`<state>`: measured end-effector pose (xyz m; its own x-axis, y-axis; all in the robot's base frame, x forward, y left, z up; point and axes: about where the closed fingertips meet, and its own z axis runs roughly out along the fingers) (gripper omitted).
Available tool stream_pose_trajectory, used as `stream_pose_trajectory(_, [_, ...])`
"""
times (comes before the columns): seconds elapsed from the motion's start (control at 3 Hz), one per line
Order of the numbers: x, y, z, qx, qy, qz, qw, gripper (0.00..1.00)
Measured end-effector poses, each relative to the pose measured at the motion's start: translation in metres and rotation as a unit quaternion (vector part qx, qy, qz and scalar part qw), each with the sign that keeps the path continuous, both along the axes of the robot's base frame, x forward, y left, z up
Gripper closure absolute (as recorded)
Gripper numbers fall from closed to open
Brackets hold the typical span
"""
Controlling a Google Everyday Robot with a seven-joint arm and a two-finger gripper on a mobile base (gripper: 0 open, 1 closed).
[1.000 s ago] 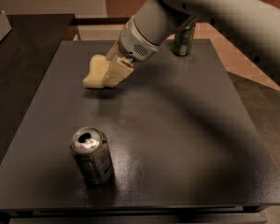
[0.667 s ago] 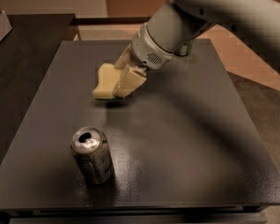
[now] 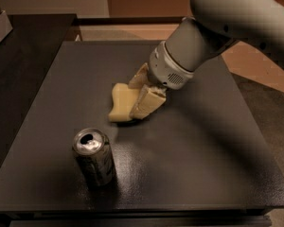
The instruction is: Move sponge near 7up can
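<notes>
- Sponge [image 3: 120, 105] clamped between my two cream fingers [image 3: 146, 103], pale yellow, wavy edge pointing left and down.
- Camera view: my gripper [image 3: 133, 100] sits over the middle of the dark table [image 3: 213, 155], a little left of centre, jaws narrowed onto the sponge, one finger behind it and one in front.
- Sponge's left half sticks out past my fingers; its lower edge is at or just above the tabletop, and I cannot tell if it touches.
- Shadow lies right under the sponge and gripper.
- My arm [image 3: 227, 22] comes in from the upper right, with the grey wrist housing just behind the fingers.
- 7up can [image 3: 94, 157] stands upright near the front-left of the table, silver lid up, tab opening visible.
- Can is in front of the sponge and slightly to its left, near but apart, with bare table between them.
- Can's sides look dull silvery with faint markings.
- Can casts a shadow towards the front edge.
</notes>
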<state>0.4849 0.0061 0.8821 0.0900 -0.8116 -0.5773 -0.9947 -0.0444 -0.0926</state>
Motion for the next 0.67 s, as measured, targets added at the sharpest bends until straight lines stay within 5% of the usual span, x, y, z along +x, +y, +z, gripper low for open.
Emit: stream_pose_trajectory(0.67, [-0.043, -0.016, -0.010, -0.007, 0.008, 0.034, 0.9994, 1.00])
